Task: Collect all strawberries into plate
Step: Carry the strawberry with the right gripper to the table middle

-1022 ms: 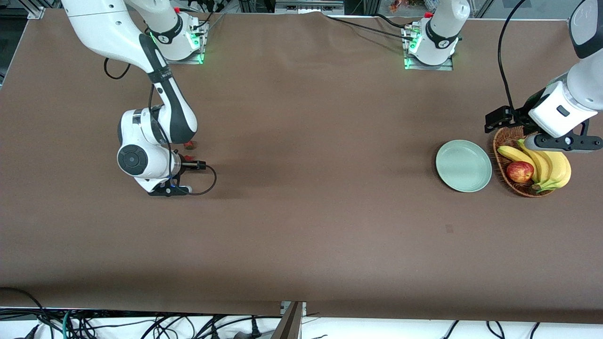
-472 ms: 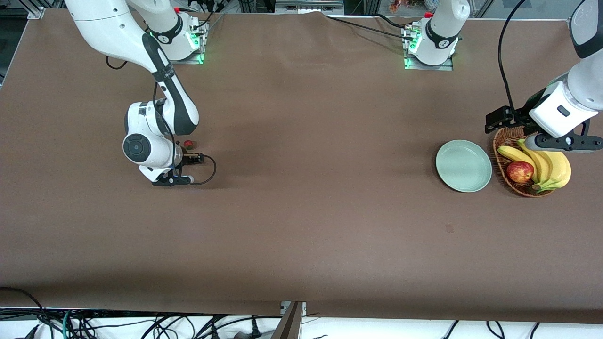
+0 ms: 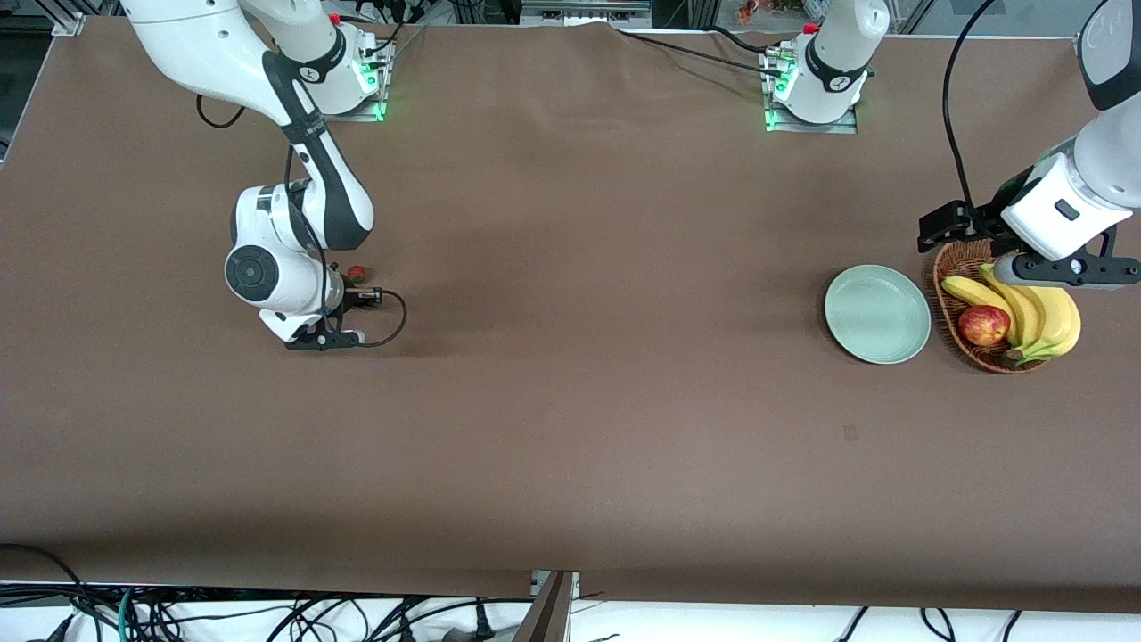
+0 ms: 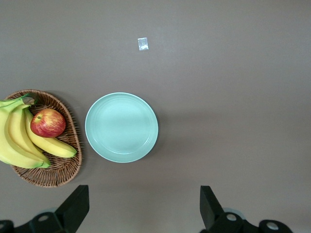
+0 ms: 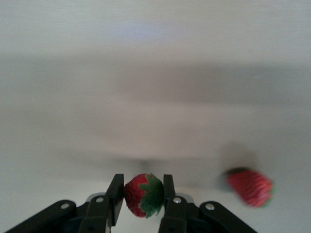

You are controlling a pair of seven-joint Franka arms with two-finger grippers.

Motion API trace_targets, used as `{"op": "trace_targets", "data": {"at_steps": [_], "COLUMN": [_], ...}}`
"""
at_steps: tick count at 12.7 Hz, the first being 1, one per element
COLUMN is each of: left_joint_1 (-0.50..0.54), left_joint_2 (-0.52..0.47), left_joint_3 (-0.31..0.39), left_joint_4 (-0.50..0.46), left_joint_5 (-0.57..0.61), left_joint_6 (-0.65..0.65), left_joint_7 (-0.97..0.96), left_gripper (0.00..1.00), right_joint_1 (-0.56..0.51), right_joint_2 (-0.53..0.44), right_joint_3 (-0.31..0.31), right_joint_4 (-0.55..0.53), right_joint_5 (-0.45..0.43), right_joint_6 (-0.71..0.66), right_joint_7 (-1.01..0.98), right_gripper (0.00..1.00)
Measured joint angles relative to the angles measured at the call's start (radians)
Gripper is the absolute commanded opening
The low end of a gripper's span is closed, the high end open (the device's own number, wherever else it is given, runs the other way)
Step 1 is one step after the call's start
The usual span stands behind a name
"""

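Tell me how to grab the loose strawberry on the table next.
Come straight down over the loose strawberry and close across its red body, below the leafy cap; it lies on its side on the table. The right tool already holds another strawberry.

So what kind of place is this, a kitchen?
More likely a robotics lab. Two arms are bolted to a table under brown cloth; cables tangle along its edge. The right gripper holds a strawberry; the left gripper waits open above a plate.

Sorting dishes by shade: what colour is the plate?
Pale mint green, plain; the plate shows best in the left wrist view.
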Motion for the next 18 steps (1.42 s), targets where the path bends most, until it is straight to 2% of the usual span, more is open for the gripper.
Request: {"op": "trace_targets", "data": {"at_steps": [2, 5, 6, 8, 9, 10, 11, 13, 15, 16, 18], "left_joint_1": [0.000, 0.000, 0.000, 0.000, 0.000, 0.000, 0.000, 0.001, 0.004, 0.007, 0.012], "left_joint_2": [0.001, 0.007, 0.012, 0.019, 0.024, 0.029, 0.036, 0.052, 0.065, 0.069, 0.082], "left_joint_3": [0.000, 0.000, 0.000, 0.002, 0.003, 0.004, 0.005, 0.010, 0.015, 0.016, 0.016], "left_joint_4": [0.000, 0.001, 0.001, 0.001, 0.002, 0.002, 0.002, 0.002, 0.002, 0.002, -0.001], "left_joint_5": [0.000, 0.000, 0.000, 0.000, 0.000, 0.000, 0.000, 0.000, 0.000, 0.000, 0.000], "left_joint_6": [0.000, 0.000, 0.000, 0.000, 0.000, 0.000, 0.001, 0.010, 0.020, 0.024, 0.038], "left_joint_7": [0.000, 0.000, 0.000, 0.000, 0.000, 0.000, 0.000, 0.000, 0.000, 0.000, 0.000], "left_gripper": [1.00, 1.00, 1.00, 1.00, 1.00, 1.00, 1.00, 1.00, 1.00, 1.00, 1.00], "right_joint_1": [0.001, 0.019, 0.058, 0.176, 0.246, 0.304, 0.360, 0.454, 0.531, 0.560, 0.601], "right_joint_2": [-0.025, -0.032, -0.015, 0.075, 0.151, 0.225, 0.299, 0.420, 0.501, 0.526, 0.556], "right_joint_3": [0.056, 0.206, 0.237, 0.249, 0.249, 0.249, 0.245, 0.226, 0.187, 0.167, 0.138], "right_joint_4": [0.074, 0.226, 0.287, 0.426, 0.505, 0.561, 0.597, 0.630, 0.657, 0.671, 0.685], "right_joint_5": [0.052, 0.062, 0.062, 0.062, 0.061, 0.061, 0.060, 0.060, 0.060, 0.060, 0.060], "right_joint_6": [-0.081, -0.106, -0.106, -0.076, -0.011, 0.083, 0.208, 0.441, 0.570, 0.600, 0.650], "right_joint_7": [0.066, 0.340, 0.458, 0.653, 0.760, 0.849, 0.925, 1.039, 1.127, 1.159, 1.199], "right_gripper": [0.03, 0.04, 0.05, 0.06, 0.06, 0.11, 0.12, 0.15, 0.19, 0.26, 0.69]}}
